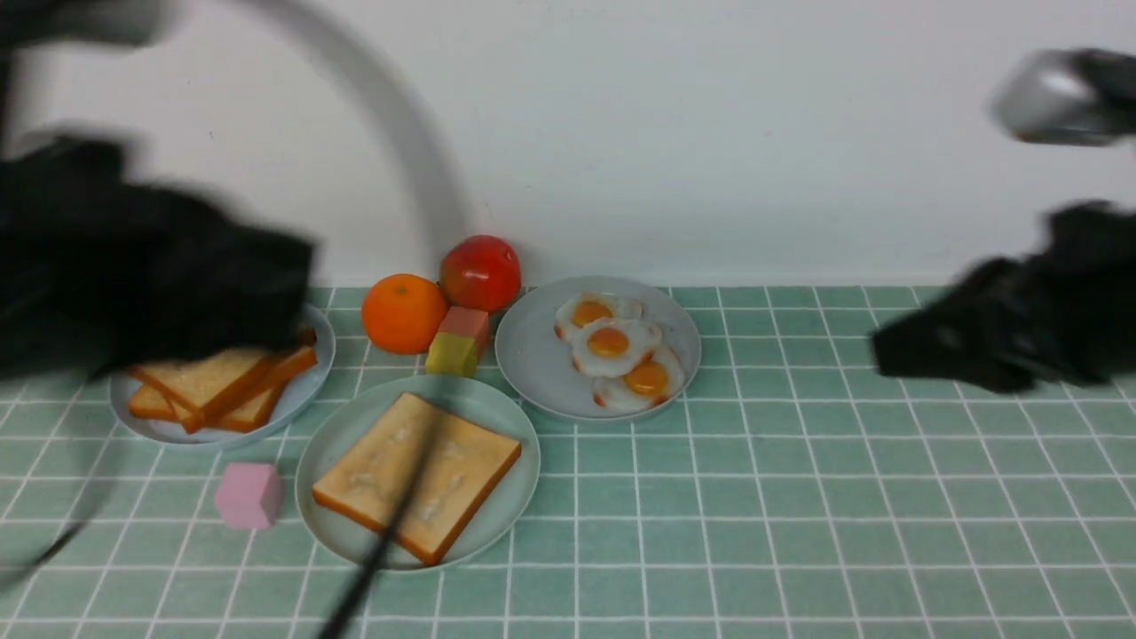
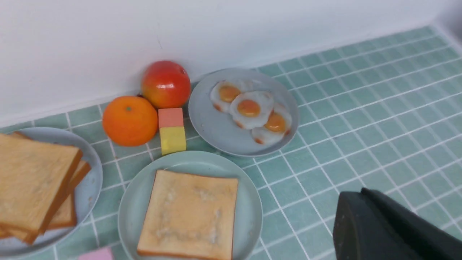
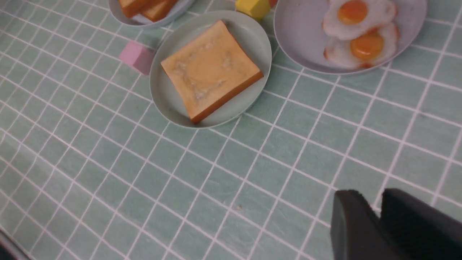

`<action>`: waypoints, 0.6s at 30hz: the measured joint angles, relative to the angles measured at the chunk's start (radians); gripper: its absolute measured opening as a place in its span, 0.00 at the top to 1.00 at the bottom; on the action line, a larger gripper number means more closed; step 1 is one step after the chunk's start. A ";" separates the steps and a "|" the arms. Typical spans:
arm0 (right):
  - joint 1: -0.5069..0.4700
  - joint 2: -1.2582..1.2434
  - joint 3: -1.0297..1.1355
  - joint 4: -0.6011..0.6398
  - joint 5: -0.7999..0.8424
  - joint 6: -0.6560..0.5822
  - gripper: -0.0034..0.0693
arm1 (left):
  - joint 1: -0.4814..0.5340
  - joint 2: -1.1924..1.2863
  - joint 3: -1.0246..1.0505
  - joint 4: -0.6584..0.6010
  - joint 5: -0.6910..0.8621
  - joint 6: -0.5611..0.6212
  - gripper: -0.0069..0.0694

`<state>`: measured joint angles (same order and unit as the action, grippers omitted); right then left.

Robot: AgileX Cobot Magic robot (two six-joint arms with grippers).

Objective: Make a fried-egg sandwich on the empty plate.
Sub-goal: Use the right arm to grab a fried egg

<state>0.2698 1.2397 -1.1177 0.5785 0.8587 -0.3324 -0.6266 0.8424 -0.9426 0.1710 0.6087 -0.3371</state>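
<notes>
While only one toast slice (image 1: 417, 475) lies on the mint plate (image 1: 346, 435), the left gripper (image 2: 355, 209) is seen shut, empty, the right gripper (image 3: 378, 207) narrowly parted; overlapping fried eggs (image 1: 612, 351) beyond that plate could be lifted together.

Mint plate (image 1: 493, 413), golden toast (image 1: 461, 479), arm (image 1: 133, 266) seemingly black
</notes>
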 joint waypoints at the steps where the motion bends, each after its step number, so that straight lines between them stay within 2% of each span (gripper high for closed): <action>1: 0.000 0.046 -0.024 0.010 -0.001 -0.002 0.78 | 0.000 -0.067 0.056 -0.001 -0.013 -0.002 0.93; 6: 0.045 0.252 -0.120 0.013 -0.026 -0.002 0.78 | 0.000 -0.374 0.334 -0.011 -0.091 -0.006 0.93; 10: 0.089 0.412 -0.195 0.020 -0.053 -0.001 0.75 | 0.000 -0.548 0.472 -0.018 -0.144 -0.006 0.93; 18: 0.036 0.704 -0.419 0.025 -0.041 0.063 0.56 | -0.001 -0.633 0.515 -0.018 -0.189 -0.006 0.93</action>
<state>0.3062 1.9440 -1.5371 0.6034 0.8176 -0.2692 -0.6274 0.2099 -0.4276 0.1527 0.4193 -0.3435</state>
